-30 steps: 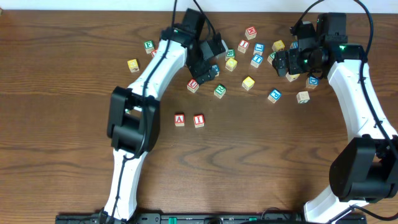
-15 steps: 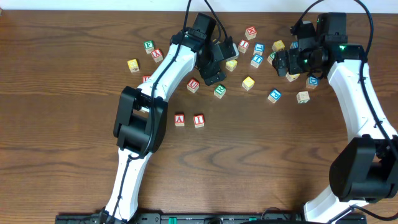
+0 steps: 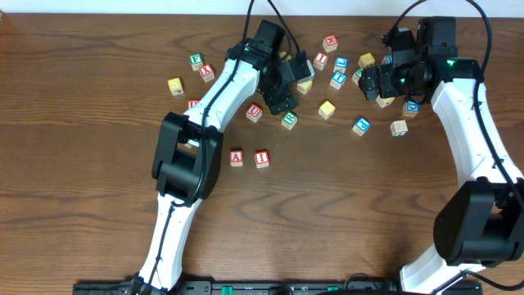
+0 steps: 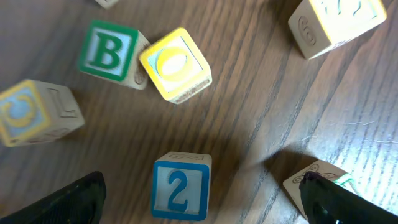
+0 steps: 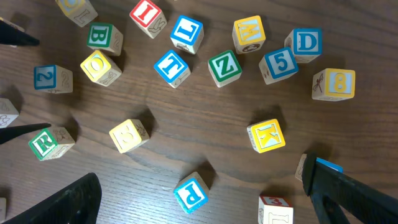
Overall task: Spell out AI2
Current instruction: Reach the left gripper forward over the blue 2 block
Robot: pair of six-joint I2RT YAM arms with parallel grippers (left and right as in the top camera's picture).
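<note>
The red A cube (image 3: 237, 157) and the red I cube (image 3: 262, 158) lie side by side on the table's middle, close beside my left arm and well apart from the right. In the left wrist view the blue 2 cube (image 4: 180, 186) lies face up on the wood, directly below my left gripper (image 4: 202, 202), whose open jaws stand wide on either side of it without touching it. The right wrist view has the same 2 cube (image 5: 51, 78) at its left edge. My left gripper (image 3: 288, 82) hangs over the block cluster. My right gripper (image 5: 205, 202) is open over a blue P block (image 5: 191, 191).
Loose blocks crowd the far side: a green B (image 4: 111, 53) and a yellow O (image 4: 176, 62) just beyond the 2, a red U (image 3: 255, 111), a green R (image 3: 289, 120), a yellow K (image 5: 267, 135). A second red I block (image 5: 148, 14) lies in the cluster.
My left arm has swung right, farther over the block cluster, and is still moving. The right arm and the A and I cubes have not moved.
</note>
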